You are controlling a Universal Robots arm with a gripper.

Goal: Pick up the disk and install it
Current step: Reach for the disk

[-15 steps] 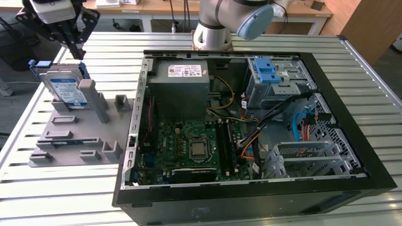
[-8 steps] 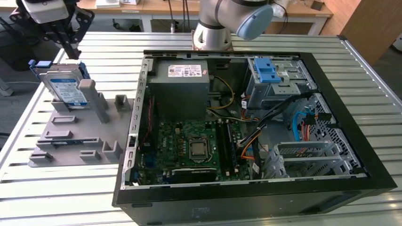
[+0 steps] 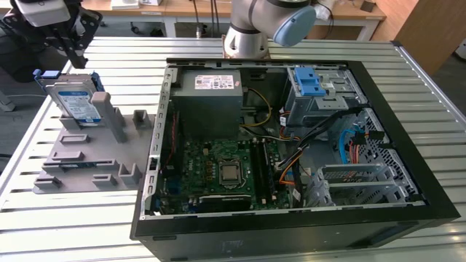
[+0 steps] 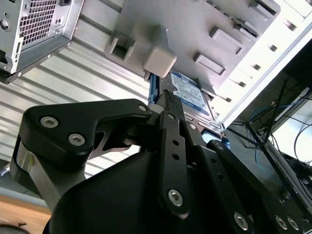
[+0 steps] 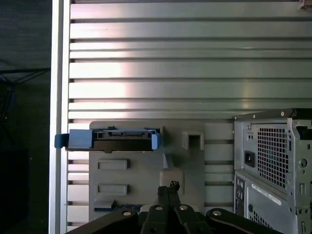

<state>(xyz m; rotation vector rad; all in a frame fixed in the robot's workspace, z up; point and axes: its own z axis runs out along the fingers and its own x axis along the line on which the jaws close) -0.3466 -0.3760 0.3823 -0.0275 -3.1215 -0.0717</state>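
1. Exterior view's left: the gripper (image 3: 75, 61) hangs just above the disk (image 3: 78, 103). Its fingers are closed together with nothing between them; both wrist views show the tips meeting.
2. The disk stands on edge in a slot at the far corner of the grey fixture (image 3: 80, 164), label facing out, blue bracket around its edges. In the first wrist view it is edge-on (image 5: 114, 139) and apart from the fingertips. Nothing is grasped yet.
3. Step in hand, as I judge it: the approach to the pick. Install not begun.
4. What the pick calls for, by my reading:
   - the fingers must part wide enough to straddle the disk's thin body
   - they must line up across its faces, not along its length
   - they must come down square, so the disk lifts out of the slot without jamming
5. Middle: the open computer case (image 3: 291, 234) lies on the slatted table (image 3: 73, 229), holding the grey box with a white sticker (image 3: 211, 103) and, nearer the camera, the green board (image 3: 218, 164).
6. Exterior view's right: the grey cage (image 3: 331, 98) in the case's far corner, with its blue latches (image 3: 309, 82). I take the empty cage in the near right corner for the disk's destination.
7. Count:
   - disk, one
   - gripper, one
   - fixture, one
   - case, one
   - grey box, one
   - cages, two
   - blue latches, two
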